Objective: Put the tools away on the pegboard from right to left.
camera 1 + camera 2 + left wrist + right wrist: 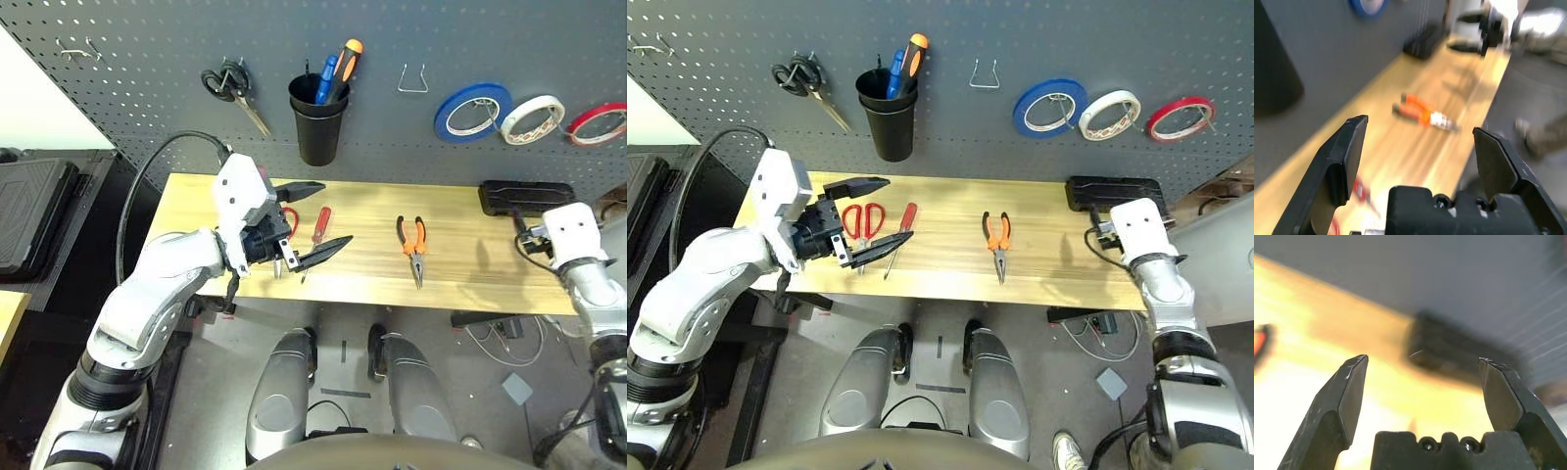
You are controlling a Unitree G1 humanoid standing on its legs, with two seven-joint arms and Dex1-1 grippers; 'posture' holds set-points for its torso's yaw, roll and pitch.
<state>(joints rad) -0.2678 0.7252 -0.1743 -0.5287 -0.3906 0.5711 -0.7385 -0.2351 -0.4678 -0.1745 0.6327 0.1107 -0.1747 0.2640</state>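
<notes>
The dark grey pegboard (392, 39) is backing the wooden surface (470, 269) and carrying the red tape ring (598, 122) at its right end. A grey floor is showing below. The pliers (414, 240), screwdriver (319, 225) and red scissors (862, 219) are lying on the surface. The left gripper (312, 220) is hovering over the scissors, jaws wide and empty; the right gripper (1422, 369) is spreading its jaws wide near a black case (527, 196).

Wooden table (460, 264): scissors (862, 219), screwdriver (319, 226), pliers (415, 241)

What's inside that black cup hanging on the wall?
The black cup holds an orange-and-black-handled tool and a blue-handled one, handles sticking up. Their tips are hidden inside the cup, as is anything else.
</notes>
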